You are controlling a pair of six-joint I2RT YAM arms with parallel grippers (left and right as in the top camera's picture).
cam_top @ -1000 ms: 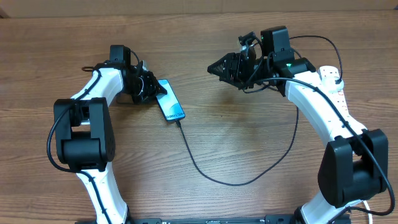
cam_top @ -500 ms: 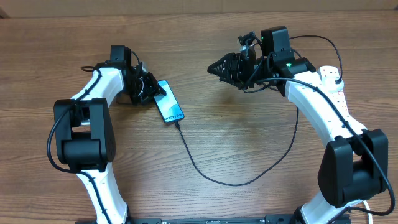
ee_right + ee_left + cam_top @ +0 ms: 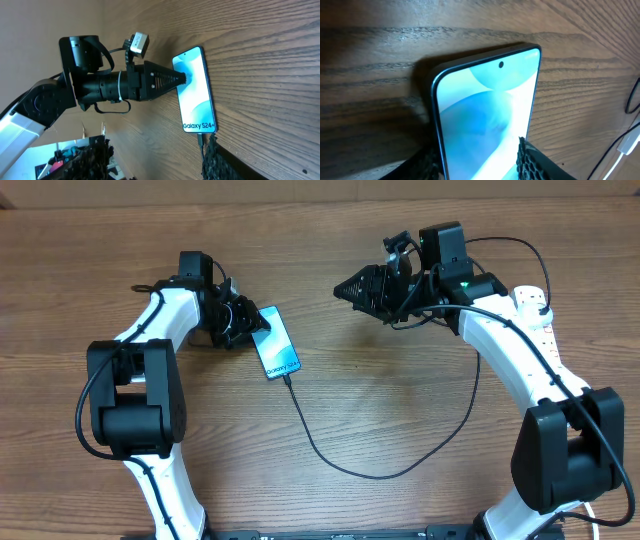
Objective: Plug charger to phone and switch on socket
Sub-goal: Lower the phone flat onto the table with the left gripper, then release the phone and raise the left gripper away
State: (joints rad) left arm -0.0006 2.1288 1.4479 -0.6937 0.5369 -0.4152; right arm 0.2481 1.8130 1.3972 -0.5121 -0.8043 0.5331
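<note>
The phone (image 3: 279,342) lies left of centre, its screen lit and reading "Galaxy S24". My left gripper (image 3: 247,326) is at its upper left end. In the left wrist view its fingers (image 3: 531,161) are apart at the end of the phone (image 3: 485,105), so it is not shut on it. The charger cable (image 3: 340,463) has its connector (image 3: 287,379) in the phone's lower end and loops right towards the socket (image 3: 537,308), which my right arm partly hides. My right gripper (image 3: 345,288) hovers open and empty, pointing at the phone (image 3: 196,90). The connector (image 3: 201,139) shows there too.
A cardboard edge (image 3: 320,188) runs along the back of the wooden table (image 3: 400,400). A white cord (image 3: 625,147) and a black cable (image 3: 634,97) lie at the right edge of the left wrist view.
The phone has turned a little, its upper end shifting right, with my left gripper following. The right arm has not moved.
</note>
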